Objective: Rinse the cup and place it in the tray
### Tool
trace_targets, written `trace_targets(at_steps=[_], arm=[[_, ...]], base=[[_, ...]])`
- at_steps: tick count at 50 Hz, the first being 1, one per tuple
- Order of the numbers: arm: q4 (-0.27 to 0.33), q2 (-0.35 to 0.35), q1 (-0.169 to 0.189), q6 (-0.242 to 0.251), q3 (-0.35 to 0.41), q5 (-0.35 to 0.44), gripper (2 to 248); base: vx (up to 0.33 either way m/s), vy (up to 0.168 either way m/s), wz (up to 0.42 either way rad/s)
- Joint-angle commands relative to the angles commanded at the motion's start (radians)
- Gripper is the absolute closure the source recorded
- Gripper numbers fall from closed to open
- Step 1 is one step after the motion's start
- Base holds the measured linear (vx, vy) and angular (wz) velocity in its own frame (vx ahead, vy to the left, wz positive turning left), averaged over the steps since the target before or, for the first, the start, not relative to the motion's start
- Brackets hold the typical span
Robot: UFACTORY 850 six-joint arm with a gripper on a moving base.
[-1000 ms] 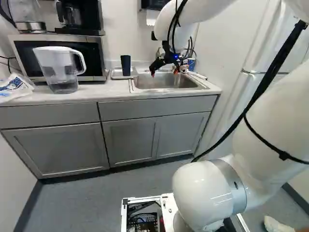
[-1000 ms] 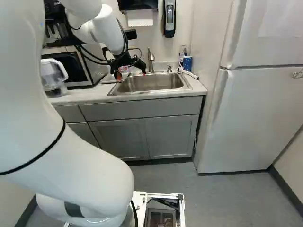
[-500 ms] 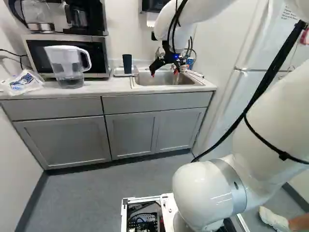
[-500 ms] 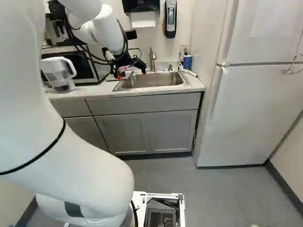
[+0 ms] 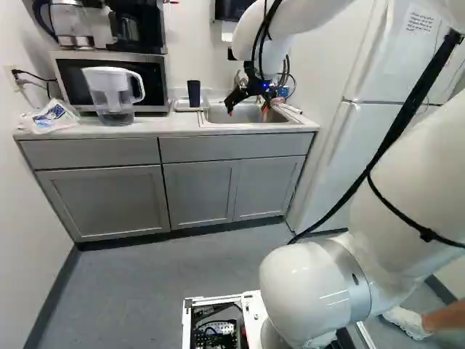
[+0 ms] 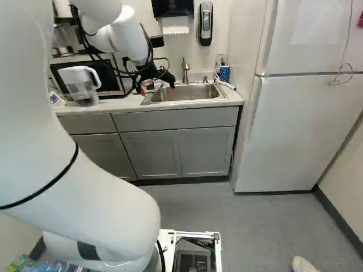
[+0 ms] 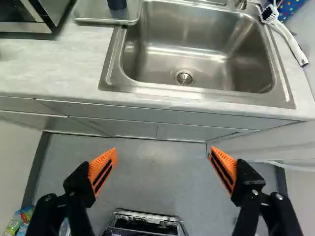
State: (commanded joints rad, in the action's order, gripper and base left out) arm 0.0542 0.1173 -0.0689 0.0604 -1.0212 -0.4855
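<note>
I can make out small dark print on a paper sheet [image 5: 420, 20] fixed to the refrigerator [image 6: 283, 130], and blue printing on a plastic bag [image 5: 51, 116] at the left end of the counter [image 5: 156, 127] in the left base view.

The base has moved. The counter and cabinets sit higher and farther right in the left base view than in the earlier frames, with more floor showing, while my arm holds the same pose against the joint [image 5: 309, 291] at the foot. A few colourful packets [image 7: 19, 219] have come into sight at the lower left of the right base view.

The dark cup [image 5: 194, 93] stands upright on the metal tray [image 7: 91, 11], just beside the sink [image 7: 197, 44]; it has not shifted against the tray. The sink's steel bowl shows its drain [image 7: 184, 77]. A clear-walled pitcher [image 5: 112, 98] stands in front of the microwave [image 5: 73, 78], which has a black coffee maker [image 5: 134, 11] on top. Near the faucet are a blue dotted container [image 7: 290, 6] and a white-handled brush [image 7: 294, 46].

My gripper [image 5: 247, 109] is released: in the wrist view its orange pads [image 7: 103, 169] stand wide apart, with only floor seen between them.
</note>
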Motion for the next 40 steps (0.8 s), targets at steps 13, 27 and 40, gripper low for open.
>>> trace_targets(at_steps=[13,27,40], arm=[[0.000,0.000,0.000,0.000,0.000,0.000,3],[0.000,0.000,0.000,0.000,0.000,0.000,3],[0.000,0.000,0.000,0.000,0.000,0.000,3]], base=[[-0.051,-0.001,0.004],[0.002,0.000,-0.001],[0.000,0.000,0.000]])
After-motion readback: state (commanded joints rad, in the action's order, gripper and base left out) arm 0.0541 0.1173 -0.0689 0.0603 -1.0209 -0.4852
